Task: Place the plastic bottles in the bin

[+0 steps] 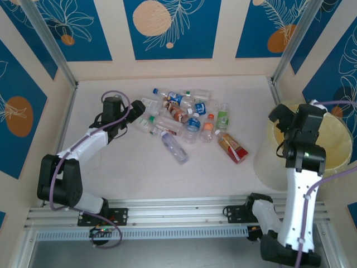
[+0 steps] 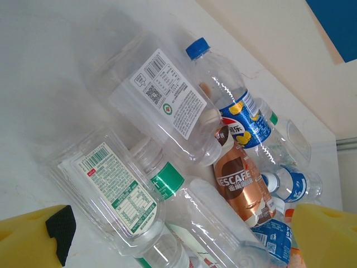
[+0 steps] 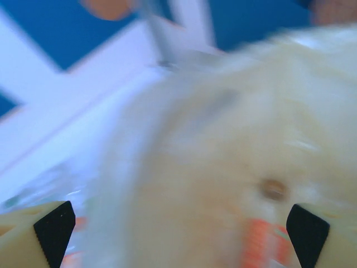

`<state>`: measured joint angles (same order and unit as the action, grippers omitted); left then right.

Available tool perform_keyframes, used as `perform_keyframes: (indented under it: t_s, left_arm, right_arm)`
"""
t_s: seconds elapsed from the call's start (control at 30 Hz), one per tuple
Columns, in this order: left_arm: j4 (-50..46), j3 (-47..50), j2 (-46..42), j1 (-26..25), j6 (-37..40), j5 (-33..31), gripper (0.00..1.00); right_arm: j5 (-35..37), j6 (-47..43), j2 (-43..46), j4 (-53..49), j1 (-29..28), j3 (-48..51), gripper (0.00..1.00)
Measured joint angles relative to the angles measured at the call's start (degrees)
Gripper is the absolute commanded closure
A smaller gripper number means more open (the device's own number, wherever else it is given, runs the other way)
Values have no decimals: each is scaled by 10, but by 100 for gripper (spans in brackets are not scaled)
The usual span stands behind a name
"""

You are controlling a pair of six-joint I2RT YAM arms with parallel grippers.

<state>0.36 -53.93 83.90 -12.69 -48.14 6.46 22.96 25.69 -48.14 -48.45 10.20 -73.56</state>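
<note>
1. Small clear, partly crushed plastic bottles (image 1: 192,124), roughly a dozen with blue, green, orange or red-brown labels, lie heaped mid-counter. They are too tangled for an exact count.
2. One large round pale-yellow bin (image 1: 273,164) stands at the right edge of the white counter (image 1: 128,162), apart from the heap.
3. The left jaws hover spread wide, released, at the heap's left edge, over a white-labelled clear bottle (image 2: 167,100).
4. The right jaws stand spread wide, released, over the bin's left rim. The wrist view is blurred.
</note>
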Motion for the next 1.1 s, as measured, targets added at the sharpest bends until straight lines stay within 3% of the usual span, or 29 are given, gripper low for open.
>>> perform_keyframes:
  t_s: [0.2, 0.3, 0.43, 0.6, 0.87, 1.1]
  left_arm:
    - [-8, 0, 21, 2, -21, 23, 0]
    - [-28, 0, 28, 2, -26, 26, 0]
    - [-52, 0, 29, 4, -26, 26, 0]
    - [-67, 0, 29, 11, -26, 26, 0]
    - [-74, 0, 23, 14, -30, 25, 0]
    - [-76, 0, 20, 14, -37, 25, 0]
  right_arm:
    - [-73, -68, -42, 45, -211, -14, 0]
    - [-64, -104, -126, 47, -280, -12, 1]
    - [-41, -138, -259, 30, -330, -7, 0]
    - [-40, -165, -345, -2, -318, 24, 0]
    - [-45, -176, -402, -54, -204, 45, 0]
    - [-32, -177, -486, -53, -212, 50, 0]
